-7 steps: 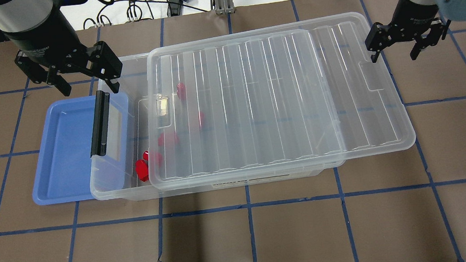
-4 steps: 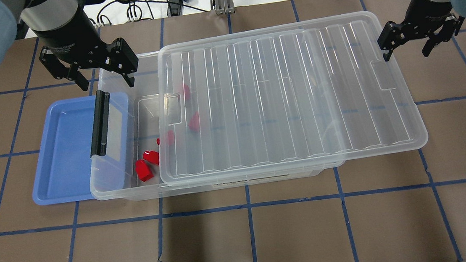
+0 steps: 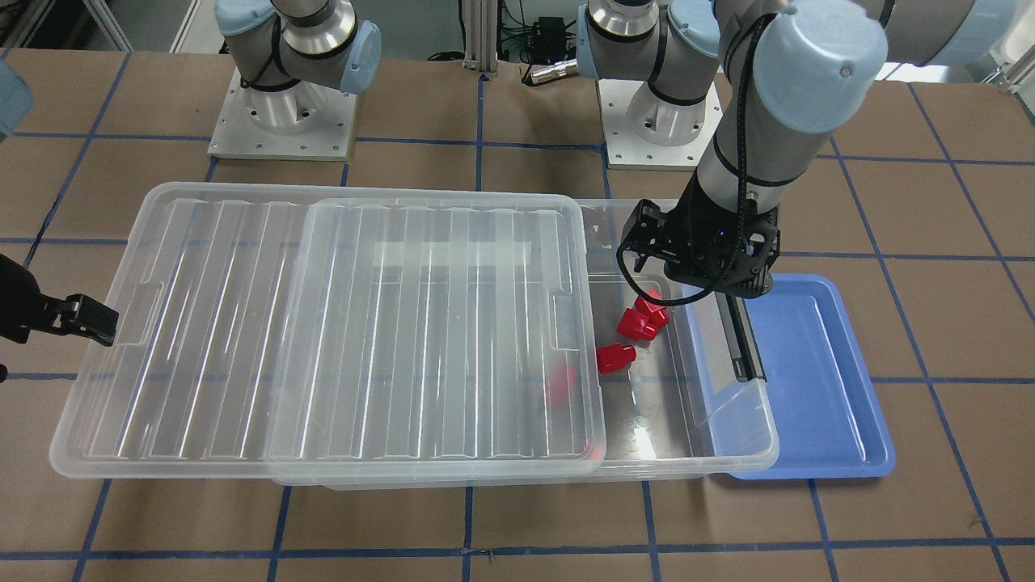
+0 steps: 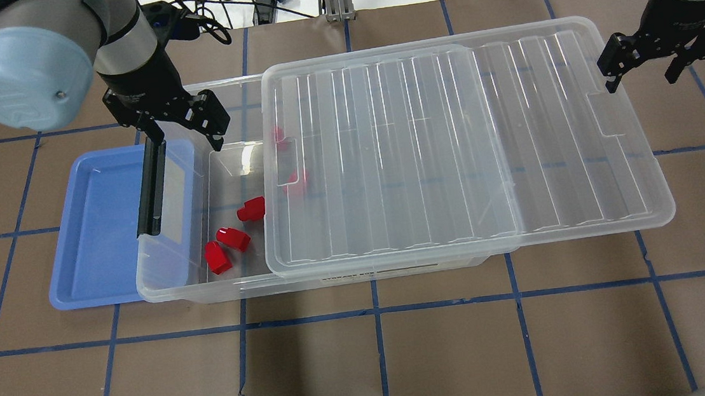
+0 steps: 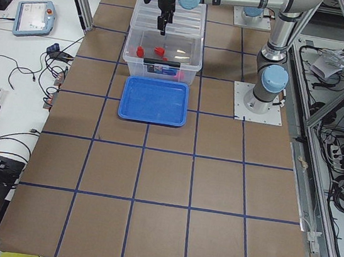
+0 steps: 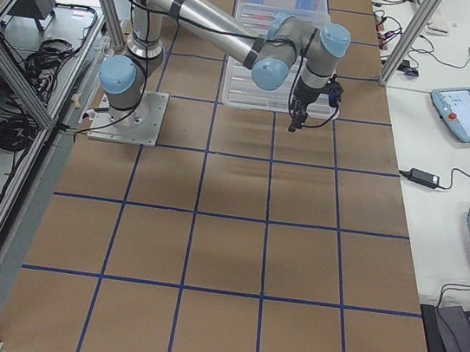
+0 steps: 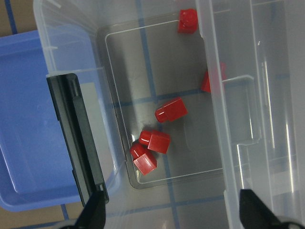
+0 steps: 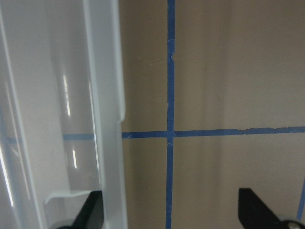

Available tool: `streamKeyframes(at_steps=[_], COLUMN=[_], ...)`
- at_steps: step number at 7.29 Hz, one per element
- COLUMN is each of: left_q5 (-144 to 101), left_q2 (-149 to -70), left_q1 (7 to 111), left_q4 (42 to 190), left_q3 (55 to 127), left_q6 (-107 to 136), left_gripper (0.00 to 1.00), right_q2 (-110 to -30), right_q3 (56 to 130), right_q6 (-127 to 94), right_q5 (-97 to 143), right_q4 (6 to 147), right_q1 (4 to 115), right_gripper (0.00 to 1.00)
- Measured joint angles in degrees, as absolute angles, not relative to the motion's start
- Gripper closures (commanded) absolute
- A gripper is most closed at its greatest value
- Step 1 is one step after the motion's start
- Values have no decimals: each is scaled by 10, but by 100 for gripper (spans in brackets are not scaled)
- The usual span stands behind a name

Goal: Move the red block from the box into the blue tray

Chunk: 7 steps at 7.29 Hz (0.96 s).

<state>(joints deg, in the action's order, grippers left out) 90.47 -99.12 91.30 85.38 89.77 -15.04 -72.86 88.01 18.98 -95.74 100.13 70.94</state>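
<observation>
Several small red blocks lie in the clear box [image 4: 171,271]. Three are in its uncovered left end [image 4: 252,209] [image 4: 233,238] [image 4: 215,257], and they also show in the left wrist view [image 7: 171,109]. Others sit under the ribbed lid [image 4: 450,145]. The blue tray [image 4: 100,226] lies against the box's left end and is partly under it. My left gripper [image 4: 183,136] is open and empty above the far rim of the uncovered end. My right gripper [image 4: 640,74] is open, with one finger at the lid's far right edge [image 8: 109,95].
The box's black latch handle [image 4: 150,187] hangs over the tray's right part. The lid overhangs the box's right end by a wide margin. Brown table paper with blue tape lines [image 4: 379,361] lies around the box. Cables lie beyond the far table edge.
The lid has slid to the right and uncovered more of the box's left end. My right gripper moved right with it. My left gripper moved right, from beside the tray to over the box's open end.
</observation>
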Motion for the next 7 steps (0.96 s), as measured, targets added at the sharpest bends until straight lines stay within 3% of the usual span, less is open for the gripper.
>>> streamKeyframes(at_steps=[7], left_q5=[878], left_q2=[-1020], left_q1=[909], left_q4=[670], left_q3=[1055], left_q6=[-201], left_gripper=[0], right_q2=[-729], right_q3=[880], right_q6=[204], right_q5=[-960], right_q4=[1002], right_q1=[693], right_gripper=[0])
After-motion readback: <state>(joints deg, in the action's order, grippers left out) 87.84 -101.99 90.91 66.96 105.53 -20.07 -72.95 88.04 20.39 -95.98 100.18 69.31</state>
